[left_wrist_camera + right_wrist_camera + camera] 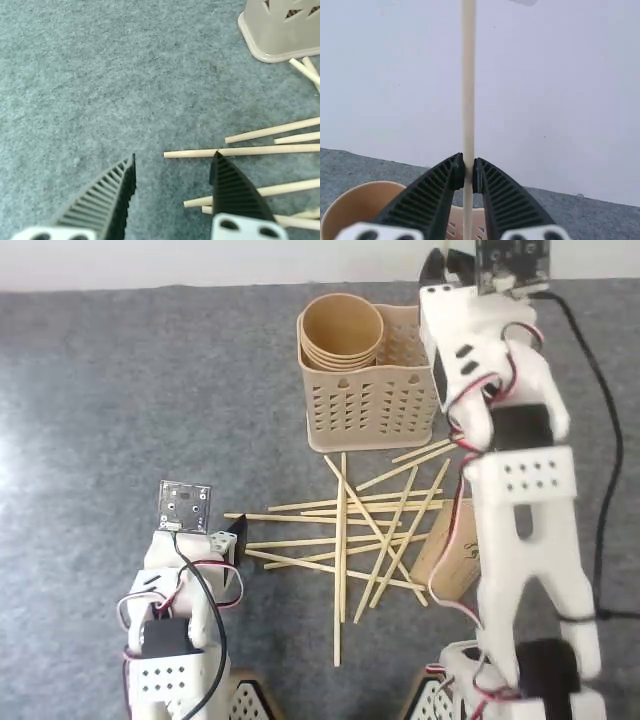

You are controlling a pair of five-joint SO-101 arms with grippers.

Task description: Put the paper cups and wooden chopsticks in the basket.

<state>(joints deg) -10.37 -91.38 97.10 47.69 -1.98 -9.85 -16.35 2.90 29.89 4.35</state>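
Observation:
A beige slotted basket (385, 400) stands at the back of the grey mat with a stack of paper cups (342, 332) inside its left part. Several wooden chopsticks (350, 535) lie scattered on the mat in front of it. My right gripper (468, 175) is above the basket's right side, shut on one chopstick (468, 75) that stands upright between its fingers; a cup rim (355, 205) and the basket (457, 222) lie below. My left gripper (172, 162) is open low over the mat, one fingertip (218, 162) at the end of a chopstick (240, 151).
A brown paper sleeve (450, 550) lies under the right arm beside the chopstick pile. The basket's corner (280, 35) appears in the left wrist view. The mat's left half is bare grey carpet (120, 390). A white wall rises behind the table.

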